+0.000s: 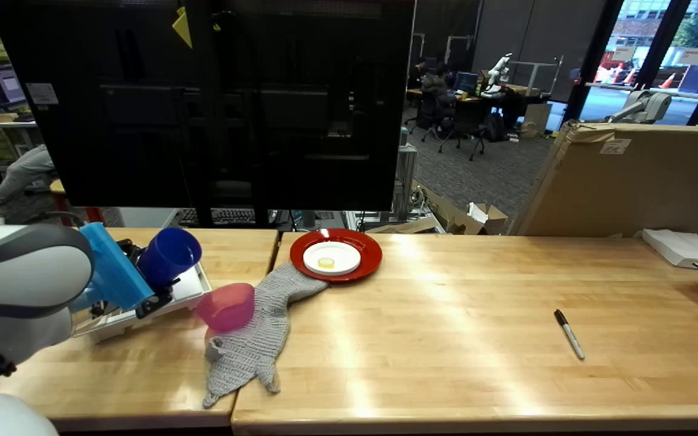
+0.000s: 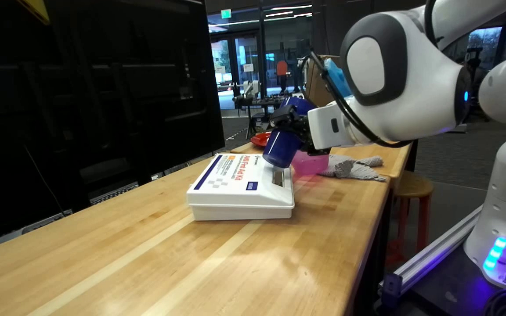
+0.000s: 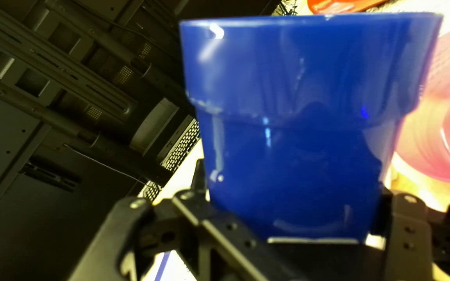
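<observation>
the gripper [image 3: 292, 191] is pinching the blue cup [image 2: 282, 148], its fingers clasping the narrower lower body from both sides and leaving the wider collar beyond them; that slimmer part is probably giving the easier hold. the cup is hanging over the handle end of the white first-aid kit [image 2: 240, 193]; whether its base is touching the lid, i cannot tell. the grip seems to be what is keeping the cup at its slant, since it is leaning too far to be standing alone.

the kit is lying flat on the worktop [image 2: 147, 263], label up, its handle facing the front edge. a grey knitted cloth [image 1: 264, 333] is draping across the seam between two worktops, one end reaching toward the front edge, and a pink cup [image 1: 229, 307] is sitting at its side. near the back edge, just by the seam, a red plate [image 1: 370, 263] is carrying a white dish [image 1: 349, 257], seemingly serving as its base.

the blue cup's long axis is running from base to mouth: in an exterior view the mouth is pointing up and sideways toward the seam. in the wrist view the axis is running almost straight up, base lowest, rim uppermost.
</observation>
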Controlling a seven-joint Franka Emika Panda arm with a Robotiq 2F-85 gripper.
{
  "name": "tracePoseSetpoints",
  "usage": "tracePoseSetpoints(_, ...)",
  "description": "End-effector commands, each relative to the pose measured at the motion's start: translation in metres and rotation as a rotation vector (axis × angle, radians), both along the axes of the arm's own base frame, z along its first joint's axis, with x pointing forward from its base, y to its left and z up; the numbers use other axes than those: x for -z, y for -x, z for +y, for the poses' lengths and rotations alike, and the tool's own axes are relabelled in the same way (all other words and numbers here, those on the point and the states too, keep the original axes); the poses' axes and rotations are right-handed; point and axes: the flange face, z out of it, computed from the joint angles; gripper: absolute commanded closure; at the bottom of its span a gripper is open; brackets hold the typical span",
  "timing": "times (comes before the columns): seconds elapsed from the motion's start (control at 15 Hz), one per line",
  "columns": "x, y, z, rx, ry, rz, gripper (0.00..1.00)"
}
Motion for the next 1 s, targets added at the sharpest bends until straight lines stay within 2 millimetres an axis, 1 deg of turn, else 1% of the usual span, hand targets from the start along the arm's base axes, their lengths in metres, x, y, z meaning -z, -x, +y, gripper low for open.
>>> tracePoseSetpoints(0.0,-0.0042,0.0118,0.0013,-0.023,0.003,-0.017,0.42)
tracePoseSetpoints(0.07,-0.0037,0.0139,0.0015,-0.027,0.006,-0.016,0.42)
tracePoseSetpoints(0.13,0.0001,0.0076,0.0022,-0.017,0.002,0.002,0.17)
tracePoseSetpoints(0.33,0.0000,0.0111,0.0034,-0.024,0.004,-0.004,0.17)
tracePoseSetpoints(0.93,0.0000,0.0115,0.0034,-0.024,0.005,-0.006,0.17)
